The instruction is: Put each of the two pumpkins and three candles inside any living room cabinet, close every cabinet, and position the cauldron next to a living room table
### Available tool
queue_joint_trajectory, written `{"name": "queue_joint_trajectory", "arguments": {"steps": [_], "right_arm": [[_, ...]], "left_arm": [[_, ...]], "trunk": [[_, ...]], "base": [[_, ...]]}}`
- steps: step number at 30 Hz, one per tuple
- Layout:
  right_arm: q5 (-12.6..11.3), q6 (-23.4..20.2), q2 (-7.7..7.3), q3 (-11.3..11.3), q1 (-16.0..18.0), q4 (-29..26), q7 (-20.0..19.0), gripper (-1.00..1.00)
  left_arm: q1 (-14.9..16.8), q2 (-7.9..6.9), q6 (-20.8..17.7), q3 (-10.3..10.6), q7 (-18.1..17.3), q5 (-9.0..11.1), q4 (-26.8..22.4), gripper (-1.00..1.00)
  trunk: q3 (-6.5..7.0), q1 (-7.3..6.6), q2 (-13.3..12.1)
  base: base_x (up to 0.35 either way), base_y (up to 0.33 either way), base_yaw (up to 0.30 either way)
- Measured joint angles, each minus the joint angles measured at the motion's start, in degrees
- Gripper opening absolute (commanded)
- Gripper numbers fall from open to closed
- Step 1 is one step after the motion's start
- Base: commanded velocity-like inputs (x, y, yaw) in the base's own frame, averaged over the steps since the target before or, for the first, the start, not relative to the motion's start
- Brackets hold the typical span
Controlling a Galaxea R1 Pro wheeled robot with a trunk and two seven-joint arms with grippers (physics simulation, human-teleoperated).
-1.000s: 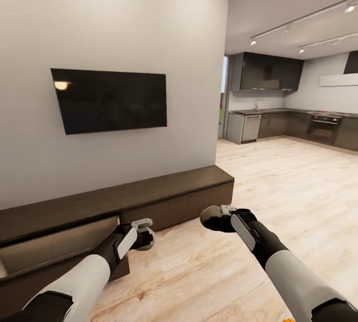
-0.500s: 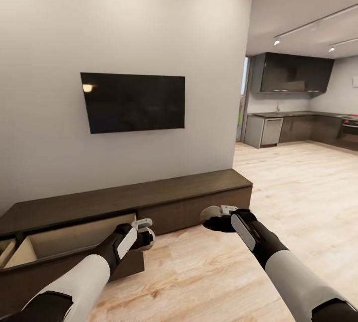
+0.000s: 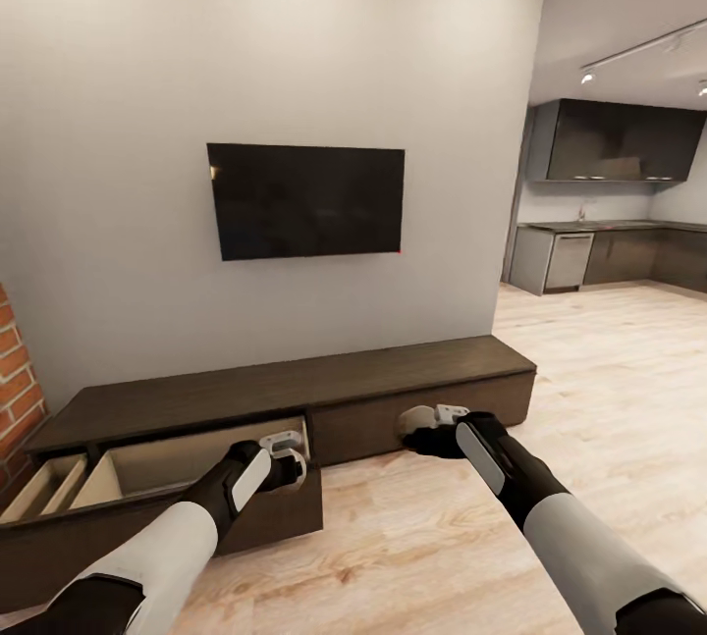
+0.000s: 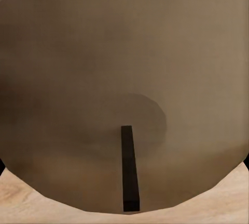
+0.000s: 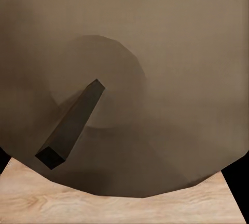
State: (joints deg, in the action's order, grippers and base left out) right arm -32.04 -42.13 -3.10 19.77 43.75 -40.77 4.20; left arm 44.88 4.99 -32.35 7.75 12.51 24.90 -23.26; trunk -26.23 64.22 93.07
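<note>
Now the head view takes in more of the room's left side than half a second ago: the whole picture has slid, so the camera has turned, not the furniture. A strip of red brick wall (image 3: 12,390) has come into sight at about 9 o'clock, the black TV (image 3: 306,199) sits nearer the middle of the grey wall, and the kitchen (image 3: 614,213) has drifted out toward 3 o'clock.

The cabinet (image 3: 295,385), the long low dark-brown unit under the TV, runs from 8 o'clock to about 4 o'clock. Its wide drawer (image 3: 187,463) stands pulled out at 7 o'clock, pale wood inside, and a second open compartment (image 3: 44,488) beside it at 8 o'clock is now in view too. I cannot make out anything lying in either one.

Both arms sit at the same spots in the head view as before. The left gripper (image 3: 285,463) hangs at the drawer's front corner, over its edge; the right gripper (image 3: 427,429) is in front of the closed drawer front just right of centre, above the light wood floor (image 3: 609,399). Both wrist views show a blurred brown surface close up with a dark bar across it, over a strip of floor. Whether either pair of jaws is apart or together cannot be told.
</note>
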Motion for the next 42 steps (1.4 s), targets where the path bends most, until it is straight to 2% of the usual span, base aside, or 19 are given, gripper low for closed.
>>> {"name": "queue_joint_trajectory", "arguments": {"steps": [14, 28, 42], "right_arm": [[-0.01, 0.02, 0.01, 0.0, -0.02, 0.02, -0.05, -1.0], [-0.01, 0.0, 0.0, 0.0, -0.04, 0.0, -0.06, -1.0], [-0.01, 0.0, 0.0, -0.01, -0.05, 0.0, -0.06, -1.0]], "left_arm": [[-0.02, -0.02, 0.01, -0.01, 0.01, 0.01, -0.01, -1.0], [0.0, -0.02, 0.05, -0.07, 0.0, 0.01, 0.0, -1.0], [-0.01, -0.02, 0.02, -0.09, 0.0, 0.01, 0.0, -1.0]], "trunk": [[-0.3, -0.01, 0.0], [-0.91, -0.02, 0.0], [-0.06, -0.02, 0.0]], "base": [[0.008, 0.296, 0.055], [0.148, 0.316, 0.083], [0.157, 0.317, 0.0]]}}
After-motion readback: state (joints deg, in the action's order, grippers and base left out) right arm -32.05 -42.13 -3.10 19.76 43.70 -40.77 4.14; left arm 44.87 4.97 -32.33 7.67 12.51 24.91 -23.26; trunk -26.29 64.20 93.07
